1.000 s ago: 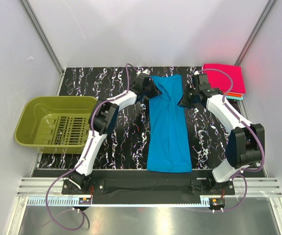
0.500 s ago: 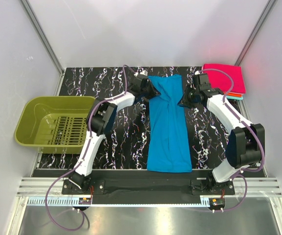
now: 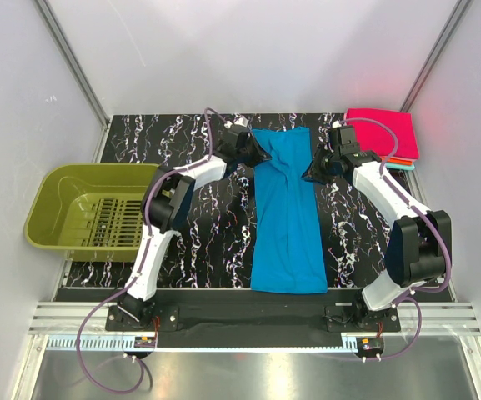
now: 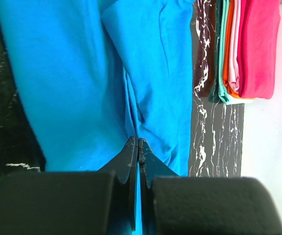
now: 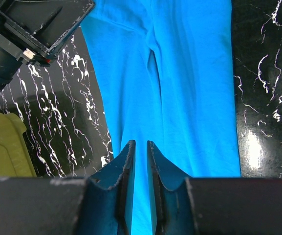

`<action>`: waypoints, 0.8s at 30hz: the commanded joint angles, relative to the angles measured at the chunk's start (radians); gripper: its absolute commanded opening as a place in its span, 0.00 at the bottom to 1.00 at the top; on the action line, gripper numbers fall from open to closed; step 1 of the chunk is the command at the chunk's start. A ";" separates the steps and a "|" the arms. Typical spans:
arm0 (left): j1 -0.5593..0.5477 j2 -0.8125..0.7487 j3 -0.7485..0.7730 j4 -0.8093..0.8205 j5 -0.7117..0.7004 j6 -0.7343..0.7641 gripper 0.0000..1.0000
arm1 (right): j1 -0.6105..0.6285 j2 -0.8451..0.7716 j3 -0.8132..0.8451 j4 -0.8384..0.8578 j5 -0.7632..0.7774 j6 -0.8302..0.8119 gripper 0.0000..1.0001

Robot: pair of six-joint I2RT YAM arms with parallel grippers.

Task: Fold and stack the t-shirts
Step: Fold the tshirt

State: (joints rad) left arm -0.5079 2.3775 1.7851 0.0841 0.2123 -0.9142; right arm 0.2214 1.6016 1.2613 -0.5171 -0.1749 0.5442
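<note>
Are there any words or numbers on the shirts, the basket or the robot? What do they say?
No words or numbers can be read anywhere.
blue t-shirt: plain, no print.
folded stack: plain, no print showing.
green basket: no label in view.
stickers at the arm bases: too small to read.

Bright blue t-shirt (image 3: 286,217), black white-veined table (image 3: 215,242), olive basket (image 3: 57,190)

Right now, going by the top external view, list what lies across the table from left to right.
olive-green basket → left gripper → blue t-shirt → right gripper → stack of folded t-shirts, magenta-pink on top
</note>
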 commanded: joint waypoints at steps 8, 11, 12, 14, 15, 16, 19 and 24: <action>0.042 -0.081 -0.033 0.055 -0.034 0.015 0.00 | -0.007 -0.051 -0.005 0.031 -0.014 0.010 0.22; 0.040 -0.083 -0.059 0.075 -0.028 0.006 0.00 | -0.005 -0.046 -0.005 0.034 -0.011 0.016 0.22; 0.040 -0.086 -0.070 0.083 -0.030 -0.005 0.00 | -0.005 -0.043 -0.007 0.035 -0.011 0.016 0.23; 0.040 -0.092 -0.099 0.106 -0.036 -0.012 0.00 | -0.005 -0.039 -0.007 0.035 -0.009 0.017 0.22; 0.040 -0.092 -0.102 0.105 -0.045 -0.014 0.00 | -0.007 -0.037 -0.008 0.035 -0.009 0.017 0.22; 0.040 -0.092 -0.105 0.103 -0.048 -0.012 0.00 | -0.007 -0.037 -0.010 0.035 -0.011 0.016 0.22; 0.042 -0.093 -0.112 0.097 -0.060 -0.011 0.00 | -0.007 -0.038 -0.016 0.037 -0.003 0.014 0.22; 0.042 -0.089 -0.107 0.086 -0.067 -0.006 0.00 | -0.007 -0.025 -0.016 0.042 -0.002 0.016 0.22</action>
State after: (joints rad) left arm -0.4698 2.3581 1.6745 0.1204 0.1787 -0.9249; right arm 0.2214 1.5948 1.2484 -0.5117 -0.1768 0.5549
